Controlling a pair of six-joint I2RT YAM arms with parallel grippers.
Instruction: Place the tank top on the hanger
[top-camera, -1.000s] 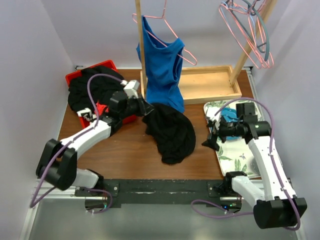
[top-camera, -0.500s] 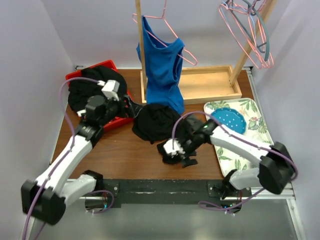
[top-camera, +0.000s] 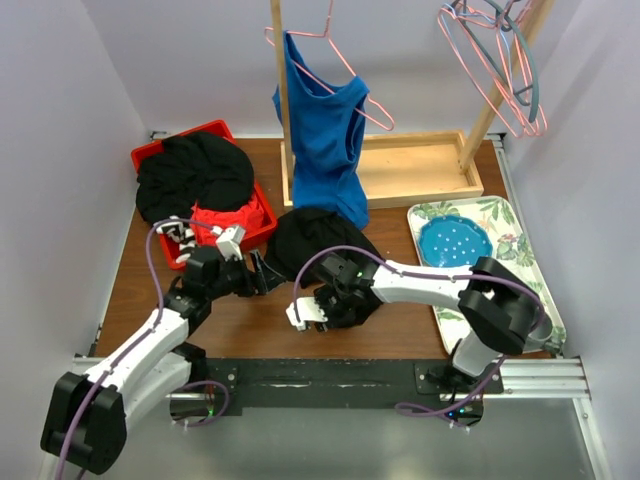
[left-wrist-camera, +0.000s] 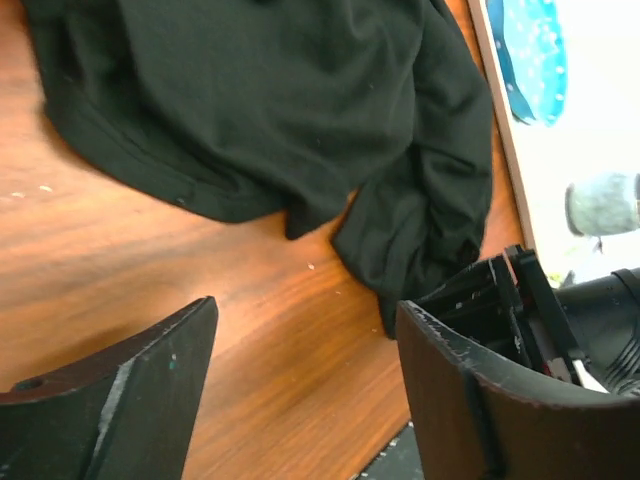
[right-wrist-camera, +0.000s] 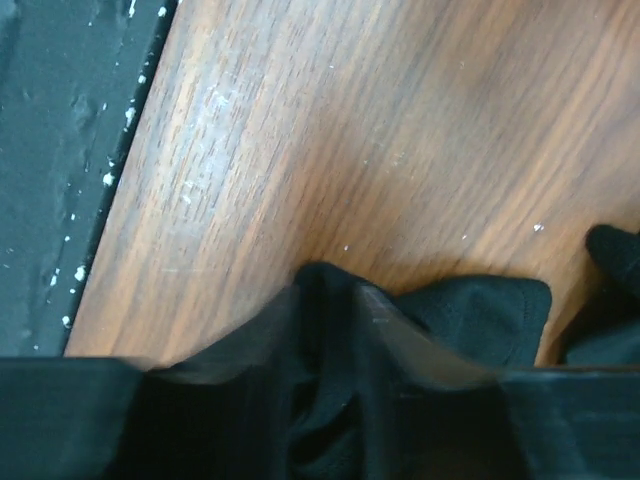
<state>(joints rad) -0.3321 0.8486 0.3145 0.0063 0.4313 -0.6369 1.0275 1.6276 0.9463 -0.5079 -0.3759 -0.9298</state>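
Note:
The black tank top (top-camera: 315, 238) lies crumpled on the wooden table, below the blue top. My right gripper (top-camera: 318, 308) sits at its near edge, shut on a raised fold of the black fabric (right-wrist-camera: 335, 330). My left gripper (top-camera: 262, 272) is low over the table just left of the tank top (left-wrist-camera: 300, 110). It is open, and bare wood and a bit of the black fabric show between its fingers (left-wrist-camera: 130, 400). Thin pink wire hangers (top-camera: 524, 128) hang with a teal one on the slanted pole at the top right, far from both grippers.
A blue top (top-camera: 325, 130) hangs on a pink hanger from the upright post. A red bin (top-camera: 150, 158) at the back left holds a black garment heap (top-camera: 195, 175). A wooden tray (top-camera: 420, 170) stands at the back, and a floral tray (top-camera: 500, 215) with a blue dish (top-camera: 455, 240) at the right.
My left arm came down toward the near side, close to the fabric's left edge. My right gripper moved left along the tank top's near edge and closed on a fold.

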